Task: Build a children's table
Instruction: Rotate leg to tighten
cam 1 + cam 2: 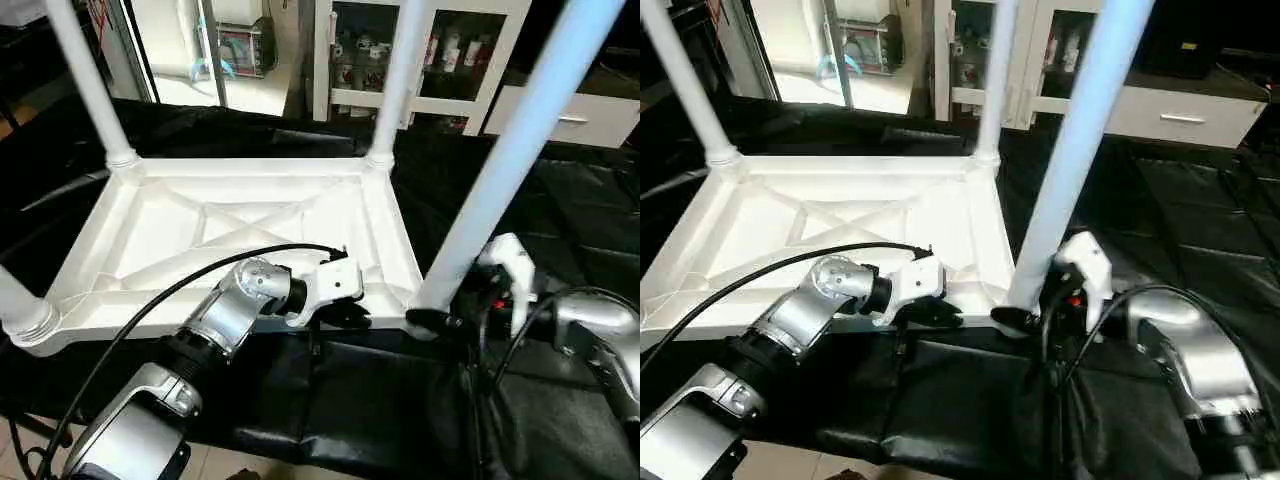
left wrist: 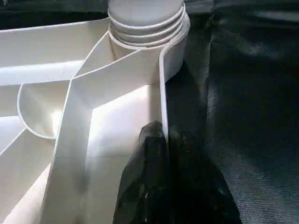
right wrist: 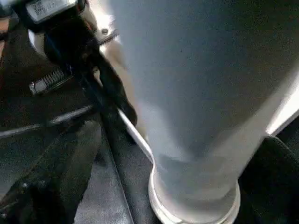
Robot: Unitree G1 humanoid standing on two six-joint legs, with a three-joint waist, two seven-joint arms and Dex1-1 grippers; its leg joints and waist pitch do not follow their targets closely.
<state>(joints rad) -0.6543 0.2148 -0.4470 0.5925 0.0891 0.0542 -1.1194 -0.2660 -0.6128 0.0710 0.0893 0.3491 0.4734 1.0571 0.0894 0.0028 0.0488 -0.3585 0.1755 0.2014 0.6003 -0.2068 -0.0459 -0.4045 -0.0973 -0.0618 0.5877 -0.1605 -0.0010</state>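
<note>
Grippers sat lowest in frame: the left gripper [image 1: 345, 316] pinched the near rim of the upturned table top [image 1: 180, 225], while the right gripper [image 1: 440, 322] stood spread wide around the near-right leg [image 1: 510, 160]. Behind, on black cloth [image 1: 560, 215], two far legs [image 1: 400, 70] rose at upper centre and upper left.

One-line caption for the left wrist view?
Left gripper shut on the rim of the upturned table top, near a leg seated in its corner socket.
</note>
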